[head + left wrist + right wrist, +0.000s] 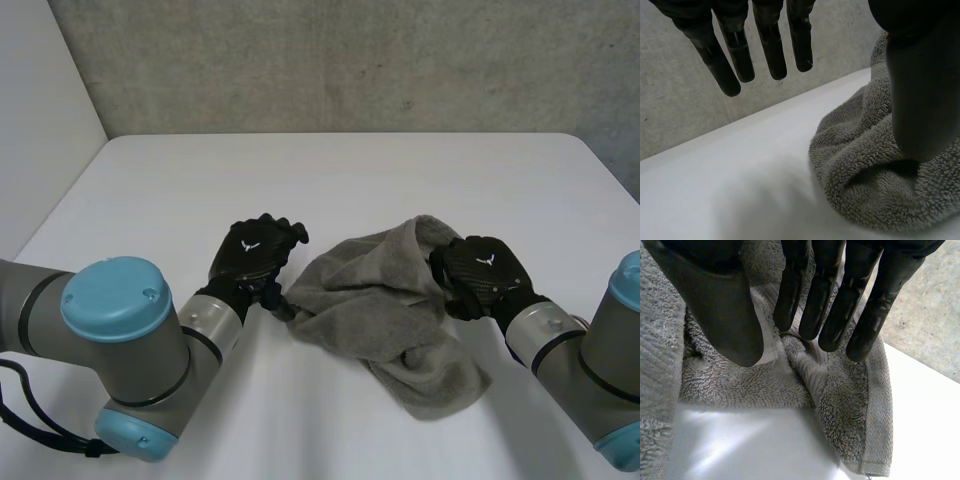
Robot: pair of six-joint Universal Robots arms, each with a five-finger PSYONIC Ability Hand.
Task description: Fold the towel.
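Note:
A grey towel (pixel 380 300) lies crumpled on the white table (pixel 300 170), right of the middle. My left hand (pixel 252 250) is at the towel's left edge. In its wrist view the fingers (pixel 730 65) are straight and spread above bare table, while the thumb (pixel 922 100) reaches down onto a bunched fold of the towel (pixel 865 170). My right hand (pixel 480 272) is moving at the towel's right edge. There the fingers (pixel 835 300) and thumb (pixel 720 305) point down over the towel (pixel 850 405), apart from each other, with a raised ridge of cloth beneath the gap.
Bare tabletop (pixel 740 165) stretches beyond the left hand toward the far edge and the concrete wall (pixel 350 60). A patch of table (pixel 750 440) shows between towel folds under the right hand. A hemmed towel edge (pixel 880 440) lies beside the right fingertips.

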